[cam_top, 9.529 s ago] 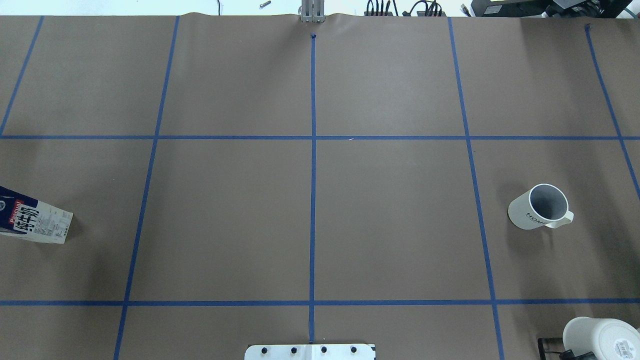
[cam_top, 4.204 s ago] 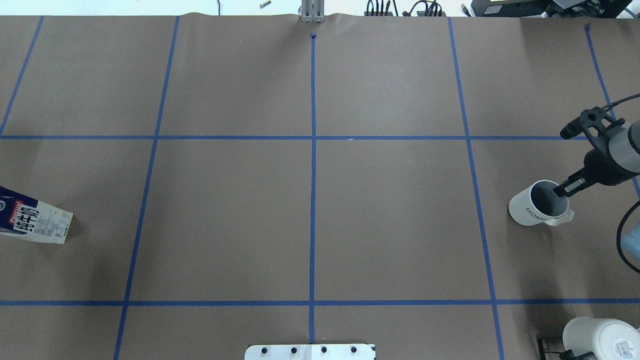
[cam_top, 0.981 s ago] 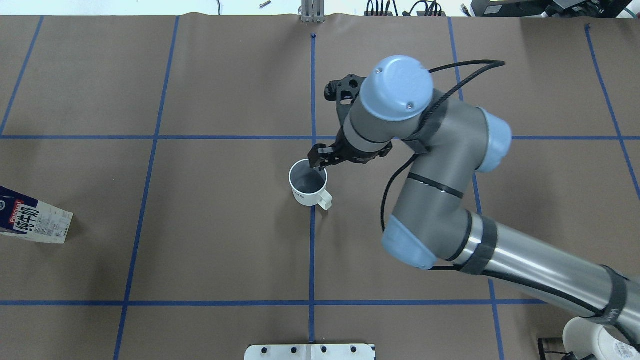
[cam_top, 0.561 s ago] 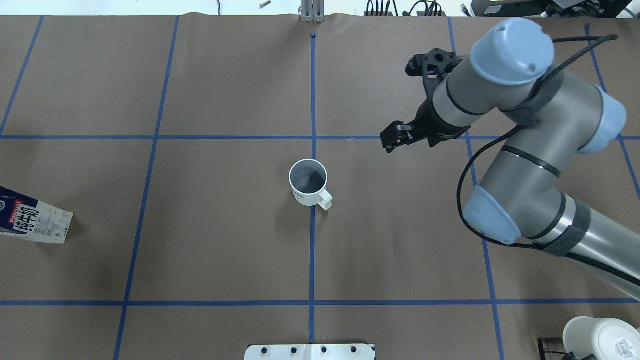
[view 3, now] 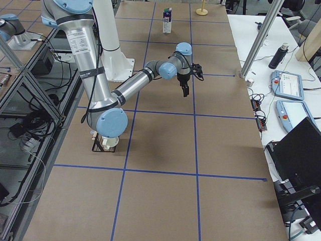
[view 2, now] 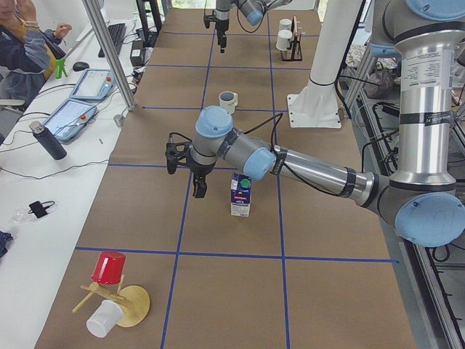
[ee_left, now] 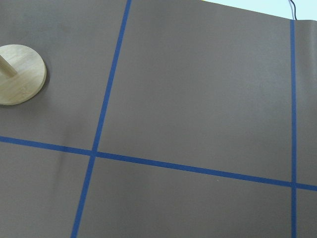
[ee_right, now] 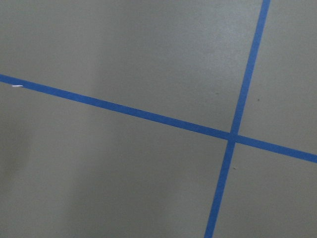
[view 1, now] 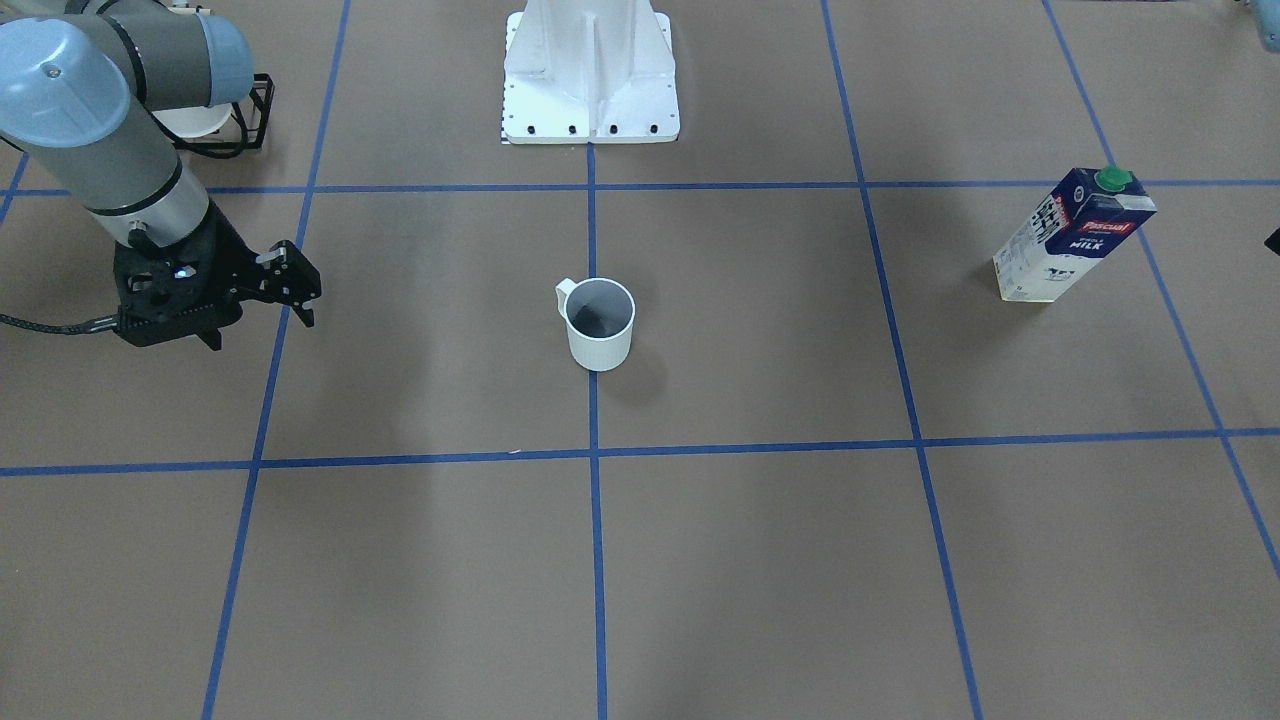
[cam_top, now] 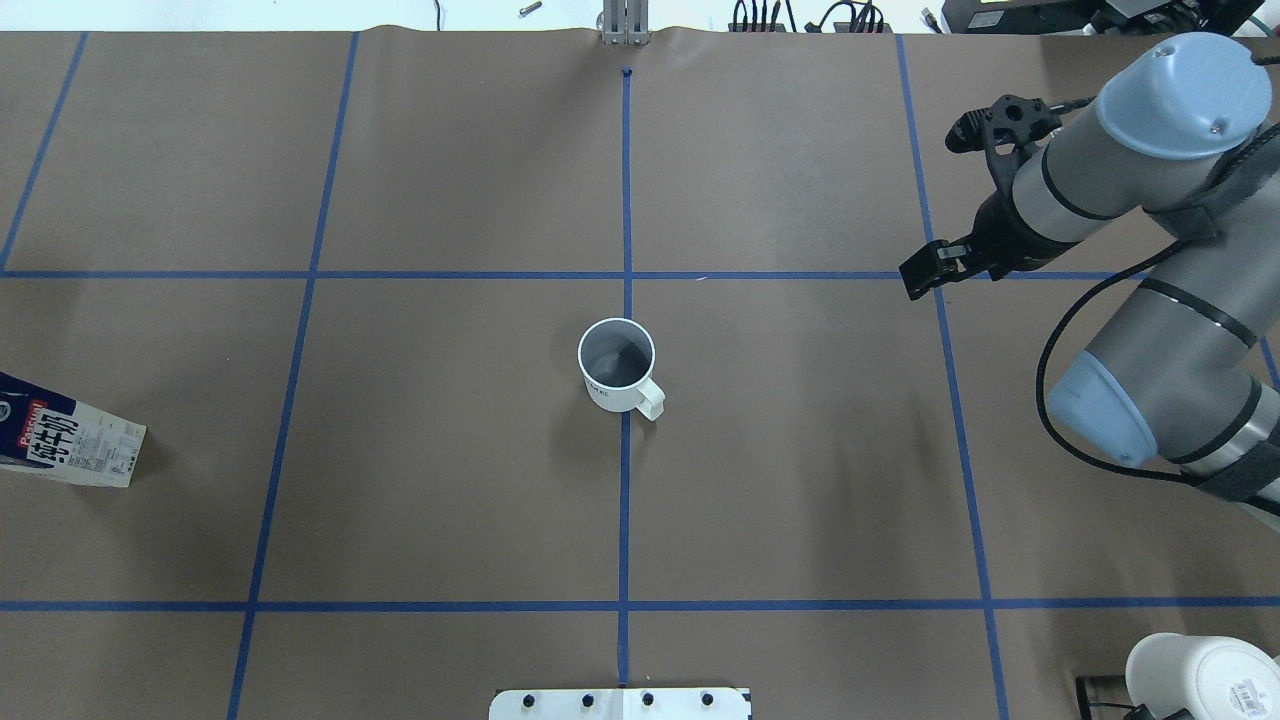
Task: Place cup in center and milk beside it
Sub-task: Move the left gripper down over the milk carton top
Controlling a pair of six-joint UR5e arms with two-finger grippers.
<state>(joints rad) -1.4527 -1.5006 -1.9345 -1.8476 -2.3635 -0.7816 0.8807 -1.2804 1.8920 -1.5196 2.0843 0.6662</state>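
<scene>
One brown desk [cam_top: 800, 480] crossed with blue tape lines carries everything. The right arm [cam_top: 1170, 360], over the middle a second ago, has swung back toward its own side. The left arm [view 2: 312, 167] stretches high over its end of the desk. The milk carton [view 1: 1075, 235] stands upright where it stood before, far out on the left and well apart from the cup [cam_top: 617, 362]. The cup now sits free on the centre line, handle toward the robot. The right hand [view 1: 262, 328] hangs empty, fingers spread wide. The left hand [view 2: 200, 187] hovers just beside the carton; it is spread wide. The cup's half of the task looks done, and bringing the milk over remains, likely for the left arm.
</scene>
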